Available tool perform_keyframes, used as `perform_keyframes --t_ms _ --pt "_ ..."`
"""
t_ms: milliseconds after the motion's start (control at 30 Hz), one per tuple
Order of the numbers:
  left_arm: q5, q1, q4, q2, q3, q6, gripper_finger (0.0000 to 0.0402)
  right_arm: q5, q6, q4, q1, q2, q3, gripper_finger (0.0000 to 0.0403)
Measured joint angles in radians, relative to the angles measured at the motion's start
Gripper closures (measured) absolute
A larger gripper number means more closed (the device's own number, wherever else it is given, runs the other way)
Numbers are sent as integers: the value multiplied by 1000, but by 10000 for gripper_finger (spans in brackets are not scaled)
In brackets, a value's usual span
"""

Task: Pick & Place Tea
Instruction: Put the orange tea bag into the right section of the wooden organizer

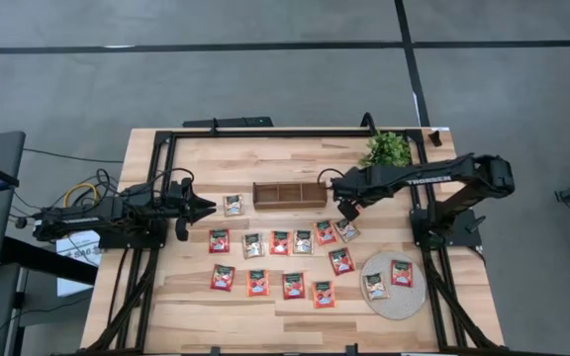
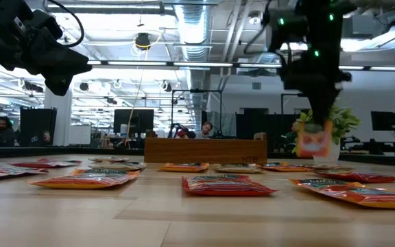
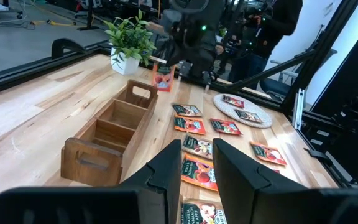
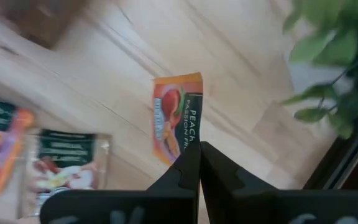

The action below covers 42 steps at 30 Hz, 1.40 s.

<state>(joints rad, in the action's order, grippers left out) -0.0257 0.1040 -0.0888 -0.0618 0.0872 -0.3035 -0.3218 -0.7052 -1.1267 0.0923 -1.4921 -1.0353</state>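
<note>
I had the right jaws [image 4: 197,163] clamped on one edge of an orange sachet [image 4: 178,115], lifted off the tabletop [image 1: 196,292] at about four o'clock from the box [image 1: 289,193], probably to drop it in. The left jaws [image 3: 197,163] waited part-open at nine o'clock.

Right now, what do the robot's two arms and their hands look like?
Both arms are dark, jointed links. Yellow and blue cables bunch at the left arm's base. Each hand, left hand and right hand, ends in two flat, tapered black fingers. Small green lights glow on the right arm's wrist in the low view.
</note>
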Motion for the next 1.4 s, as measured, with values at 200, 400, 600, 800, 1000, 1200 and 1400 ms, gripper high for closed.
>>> perform_keyframes --t_ms 200,400,600,800,1000,1200,1400 --pt "0 0 0 0 0 0 318 -25 137 -42 -31 1 -144 403" --pt "0 0 0 0 0 0 318 -25 317 -55 -33 2 -279 403" --pt "0 0 0 0 0 0 318 -24 555 26 -33 -1 -341 403" --pt "0 0 0 0 0 0 318 -22 760 132 -30 -1 -342 403" --pt "0 0 0 0 0 0 318 -21 919 205 -8 -2 -327 403" --pt "0 0 0 0 0 -1 318 -18 953 197 17 -68 -314 403" --pt "-4 0 3 0 0 -4 318 -44 1020 229 20 -193 -316 403"
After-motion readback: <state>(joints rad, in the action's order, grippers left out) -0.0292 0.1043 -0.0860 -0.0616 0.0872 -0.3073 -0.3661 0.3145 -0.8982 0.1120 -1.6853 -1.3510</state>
